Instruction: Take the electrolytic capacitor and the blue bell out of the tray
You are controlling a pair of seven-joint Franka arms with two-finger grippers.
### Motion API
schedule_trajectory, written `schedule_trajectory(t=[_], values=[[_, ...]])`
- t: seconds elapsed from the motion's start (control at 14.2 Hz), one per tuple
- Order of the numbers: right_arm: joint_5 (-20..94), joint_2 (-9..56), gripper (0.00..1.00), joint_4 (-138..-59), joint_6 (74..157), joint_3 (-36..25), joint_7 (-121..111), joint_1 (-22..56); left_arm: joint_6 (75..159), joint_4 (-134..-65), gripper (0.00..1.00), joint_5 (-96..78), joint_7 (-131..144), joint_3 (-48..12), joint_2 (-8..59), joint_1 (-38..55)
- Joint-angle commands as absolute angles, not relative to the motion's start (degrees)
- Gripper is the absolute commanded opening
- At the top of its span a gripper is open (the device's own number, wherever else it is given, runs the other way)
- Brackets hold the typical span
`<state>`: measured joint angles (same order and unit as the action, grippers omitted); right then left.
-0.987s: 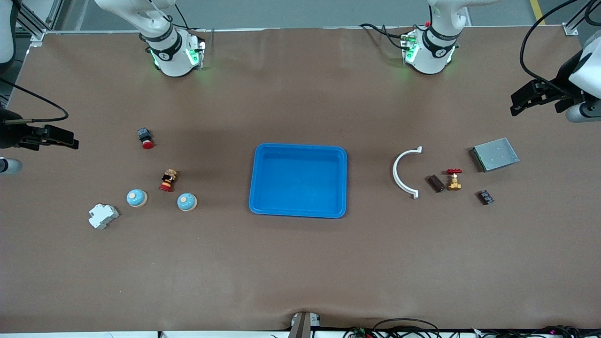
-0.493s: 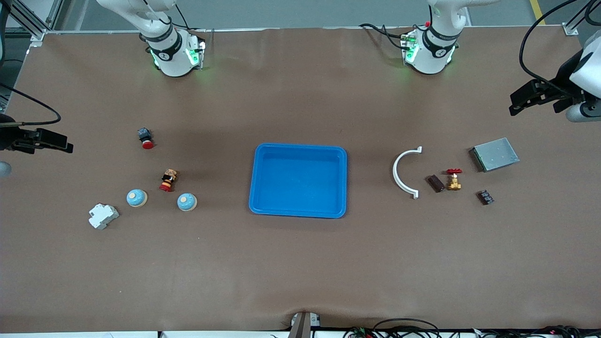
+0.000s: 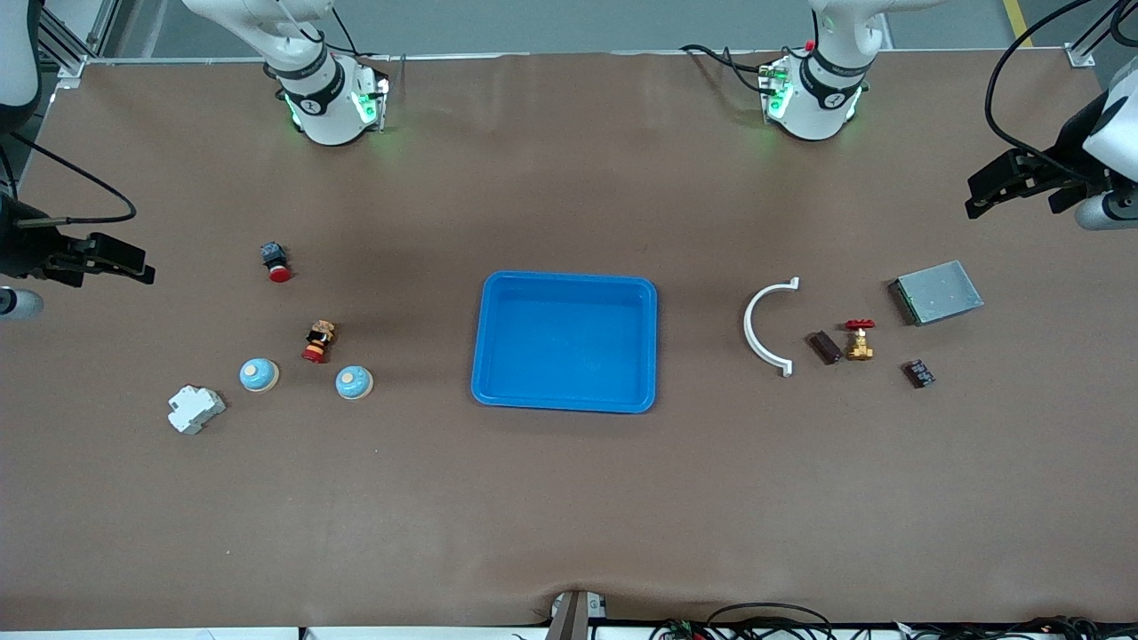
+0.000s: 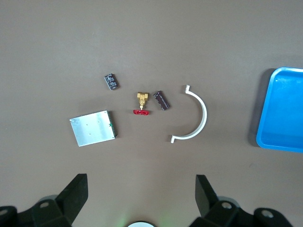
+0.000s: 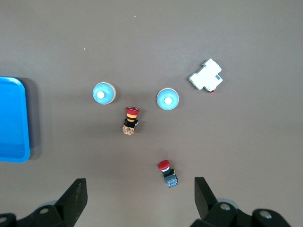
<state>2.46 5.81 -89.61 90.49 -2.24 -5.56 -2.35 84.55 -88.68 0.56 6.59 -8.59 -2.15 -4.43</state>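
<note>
**On the brown table, nothing left to lift out of the tray**

At the middle of the table, found the blue tray [image 3: 569,276] bare from rim to rim, with no part on its floor. Counted two blue bells [image 3: 259,374] [image 3: 354,382] on the table toward the right arm's end, well apart from the tray, with a red-and-yellow stop button [image 3: 318,342] between them and slightly farther from the front camera. Also noted a red pushbutton [image 3: 276,262] and a white breaker [image 3: 196,409] in the same cluster.

Toward the left arm's end, spotted two dark electrolytic capacitors [image 3: 823,347] [image 3: 918,372] either side of a brass valve [image 3: 859,340]. Saw a white curved bracket [image 3: 766,327] beside them on the tray's side, and a grey metal box [image 3: 936,292] just farther from the front camera. Could not tell which capacitor or which bell had belonged to the task.

Caught the left gripper [image 3: 982,197] up over the table's edge at the left arm's end, fingers spread wide and pinching nothing. Caught the right gripper [image 3: 138,267] over the edge at the right arm's end, likewise spread and empty.

Judged the removal done, with only the wrap-up in hand. Called for little to do that well: holding both grippers high and wide of the loose parts, making no sweep low across either cluster, and checking the tray's corners once before calling it finished.
</note>
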Motion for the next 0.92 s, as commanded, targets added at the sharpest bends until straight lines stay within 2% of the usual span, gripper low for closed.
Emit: schedule_trajectory(t=[0.0,0.85], values=[[2.72,3.87,1.0,-91.67,91.41,-3.51,-5.01,-1.41,84.46,-88.59,1.0,0.53,6.15,-8.96,-2.64,-4.75],[2.64,4.66,1.0,-86.75,90.96,-3.52,-4.92,-2.99,84.46,-87.89,1.0,0.53,6.68,-8.96,-1.58,-4.57]])
